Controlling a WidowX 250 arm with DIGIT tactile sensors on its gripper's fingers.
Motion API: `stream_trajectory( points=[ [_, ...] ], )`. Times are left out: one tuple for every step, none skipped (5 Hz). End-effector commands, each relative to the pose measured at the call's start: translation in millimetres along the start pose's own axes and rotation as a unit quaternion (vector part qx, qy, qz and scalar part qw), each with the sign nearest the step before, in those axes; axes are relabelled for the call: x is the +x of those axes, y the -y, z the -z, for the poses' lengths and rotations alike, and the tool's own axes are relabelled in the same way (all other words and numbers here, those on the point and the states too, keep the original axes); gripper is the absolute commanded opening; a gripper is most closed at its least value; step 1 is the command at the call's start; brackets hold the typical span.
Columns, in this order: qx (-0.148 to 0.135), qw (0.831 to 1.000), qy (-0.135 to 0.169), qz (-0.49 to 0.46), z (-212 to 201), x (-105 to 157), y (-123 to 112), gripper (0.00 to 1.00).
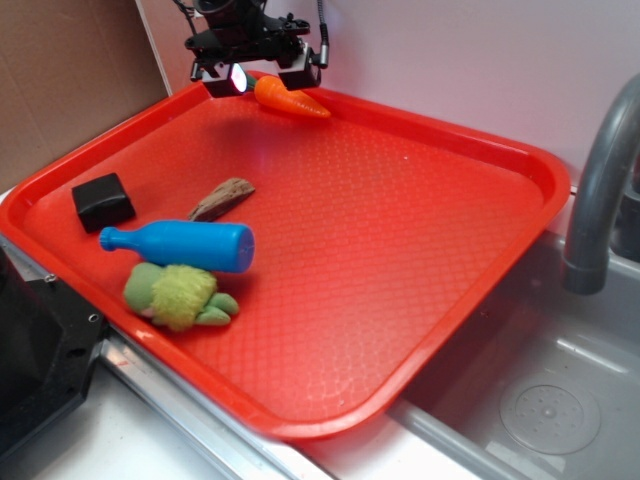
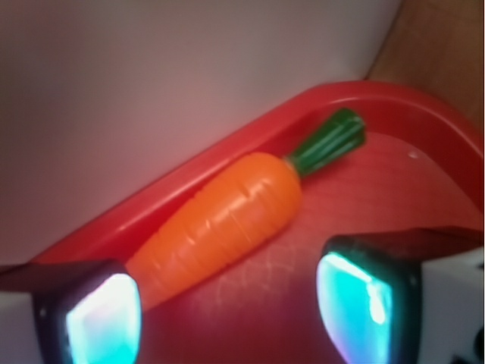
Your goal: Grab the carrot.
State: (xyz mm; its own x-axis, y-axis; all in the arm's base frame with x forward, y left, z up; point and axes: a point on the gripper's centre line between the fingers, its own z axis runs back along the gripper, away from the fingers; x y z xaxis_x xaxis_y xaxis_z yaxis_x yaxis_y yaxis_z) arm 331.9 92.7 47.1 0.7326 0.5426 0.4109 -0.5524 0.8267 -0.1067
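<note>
carrot (image 2: 227, 220): lies flat against the tray's far rim, directly ahead of the tool; orange tip reaches toward one fingertip, green stem points away past the other.
gripper (image 2: 227, 311): released, jaws spread wide, nothing between them; carrot sits just beyond the gap, not clamped. In the exterior view it hangs over the tray's far corner, right beside the carrot.
fingers (image 2: 102, 318): both pads glow pale blue-green; blurred.
tray (image 1: 520, 160): red, textured floor, under the tool.
wood sliver (image 1: 222, 198): well behind the tool, mid-tray.
black block (image 1: 102, 200): beside the sliver.
blue bottle (image 1: 180, 245): on its side, near edge.
green plush (image 1: 178, 295): touching the bottle.
faucet (image 1: 600, 180): off the tray, over the sink.
</note>
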Motion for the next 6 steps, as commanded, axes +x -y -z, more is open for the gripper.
stream_trajectory(
  points=[
    [-0.007,1.000,0.023,-0.005,0.2,33.7,-7.7,1.00],
    [0.003,1.000,0.006,-0.013,15.3,38.4,-13.1,1.00],
    [0.011,1.000,-0.015,-0.011,27.5,40.8,-12.5,1.00],
    [0.004,0.998,-0.060,-0.007,26.6,24.9,-13.7,1.00],
    [-0.031,0.993,-0.114,-0.022,5.1,-1.9,-12.2,0.00],
    [-0.039,0.994,-0.106,0.007,-27.4,-16.6,-8.9,0.00]
  ],
)
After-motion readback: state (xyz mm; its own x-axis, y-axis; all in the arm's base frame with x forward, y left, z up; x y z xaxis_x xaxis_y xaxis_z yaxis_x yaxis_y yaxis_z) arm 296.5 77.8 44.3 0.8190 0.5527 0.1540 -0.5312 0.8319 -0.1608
